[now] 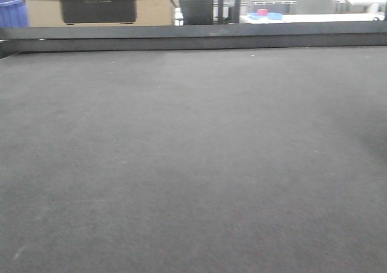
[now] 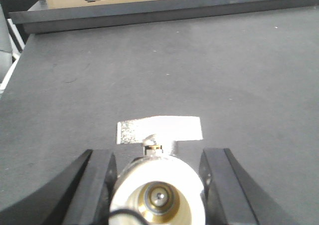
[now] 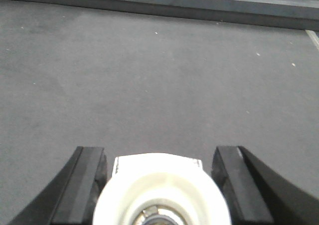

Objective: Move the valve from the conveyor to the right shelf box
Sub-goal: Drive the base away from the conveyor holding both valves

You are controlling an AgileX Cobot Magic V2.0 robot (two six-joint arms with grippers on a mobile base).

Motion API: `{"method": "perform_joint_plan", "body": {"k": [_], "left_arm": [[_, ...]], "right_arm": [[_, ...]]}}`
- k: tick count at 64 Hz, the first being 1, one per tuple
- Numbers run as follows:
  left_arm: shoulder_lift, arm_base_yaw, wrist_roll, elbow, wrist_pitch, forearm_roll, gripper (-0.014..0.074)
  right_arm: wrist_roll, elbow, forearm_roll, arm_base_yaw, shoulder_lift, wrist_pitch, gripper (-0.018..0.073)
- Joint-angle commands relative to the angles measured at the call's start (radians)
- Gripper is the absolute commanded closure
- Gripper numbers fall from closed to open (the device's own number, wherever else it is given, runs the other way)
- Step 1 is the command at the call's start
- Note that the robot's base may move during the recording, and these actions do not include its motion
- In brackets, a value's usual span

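Note:
The conveyor point(image 1: 193, 164) is a wide dark grey belt with a dark rail point(image 1: 193, 38) along its far edge. In the front view no valve or gripper shows on it. In the left wrist view my left gripper point(image 2: 158, 152) stands just over the belt point(image 2: 174, 70), its black fingers point(image 2: 102, 180) against a valve point(image 2: 157, 185), whose white ring end faces the camera and whose silvery handle point(image 2: 159, 128) lies beyond. In the right wrist view my right gripper point(image 3: 160, 150) likewise closes round a second valve point(image 3: 159, 185) with a white ring. No shelf box is in view.
Beyond the rail stand a cardboard box point(image 1: 97, 6) with a dark cut-out, a blue bin point(image 1: 12, 13) at far left, a dark bin point(image 1: 195, 3), and a white table point(image 1: 314, 17) with blue and red items. The belt's left edge point(image 2: 15, 70) shows in the left wrist view.

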Motion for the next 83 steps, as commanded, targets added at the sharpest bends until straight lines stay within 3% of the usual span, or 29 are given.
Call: {"method": "perform_joint_plan", "body": {"k": [1, 83], "left_arm": [[-0.012, -0.007, -0.007, -0.004, -0.059, -0.009, 0.0708], [-0.012, -0.007, -0.007, -0.004, -0.062, -0.009, 0.0708]], "right_arm": [[-0.004, -0.011, -0.003, -0.001, -0.01, -0.069, 0.0713], [-0.004, -0.011, -0.003, -0.001, -0.01, -0.071, 0.0713]]}}
